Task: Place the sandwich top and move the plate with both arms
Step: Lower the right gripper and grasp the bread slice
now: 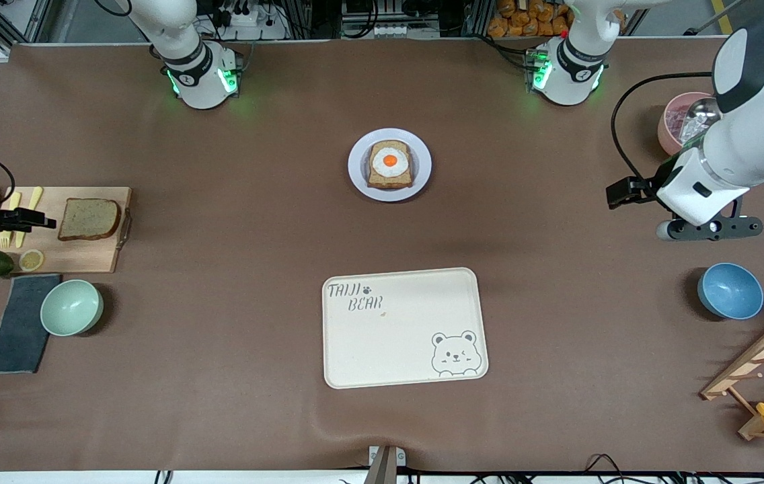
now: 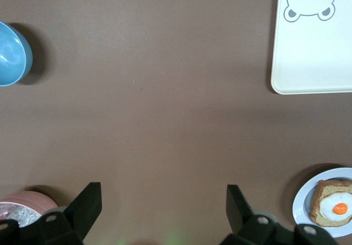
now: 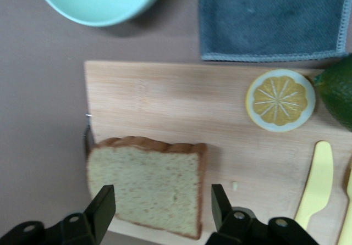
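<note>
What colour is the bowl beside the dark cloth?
The bowl is pale mint green; the front view shows it best, beside the cloth.

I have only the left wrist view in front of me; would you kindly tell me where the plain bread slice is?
Observer: The sandwich top lies on a wooden cutting board at the right arm's end of the table.
Operator: Thank you. And where is the right hand?
Observer: The right hand hangs over that slice, with its fingers open.
Operator: Is anything else on the board?
Observer: Yes, a lemon slice and a yellow knife lie beside the bread.
</note>
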